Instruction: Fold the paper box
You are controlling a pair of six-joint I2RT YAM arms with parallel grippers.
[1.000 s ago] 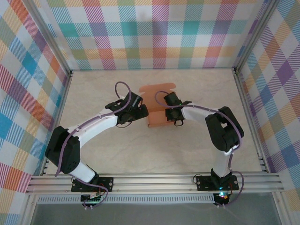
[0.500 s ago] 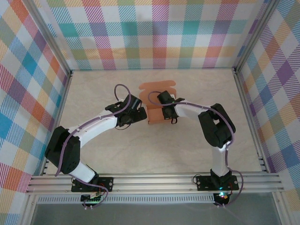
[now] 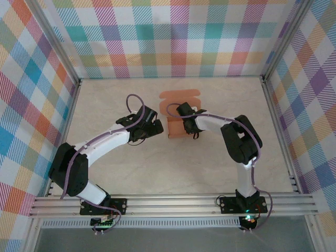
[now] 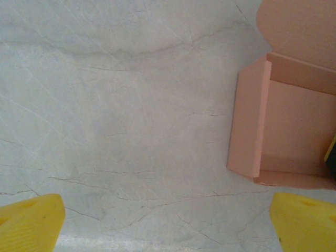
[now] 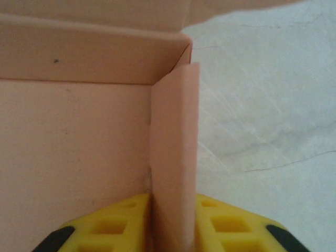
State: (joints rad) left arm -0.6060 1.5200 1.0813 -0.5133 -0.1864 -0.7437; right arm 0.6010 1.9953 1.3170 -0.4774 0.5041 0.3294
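The paper box [image 3: 173, 131] sits on the pale marbled worktop [image 3: 210, 163] about midway between left and right, a little to the far side of centre, between the two arm tips. It is salmon-orange thin card, folded into a shallow open tray with a flat floor and low upright walls. Its lid flap [image 3: 180, 97] lies flat on the worktop on the far side, with rounded corners.

In the left wrist view, the paper box [image 4: 283, 131] shows a raised side wall with a clean creased edge. The floor inside is plain.

The left gripper [image 3: 158, 127] hovers just left of the box, apart from it. It is released, with its yellow fingertips [image 4: 31, 220] spread wide over bare worktop [image 4: 131, 105].

The right gripper [image 3: 182, 126] reaches down into the box. In its own view, the right gripper [image 5: 173, 223] straddles one upright side wall [image 5: 173, 147] near a folded corner. One yellow finger is inside the tray and the other is outside. I cannot tell whether it is pinching the card or merely flanking it.
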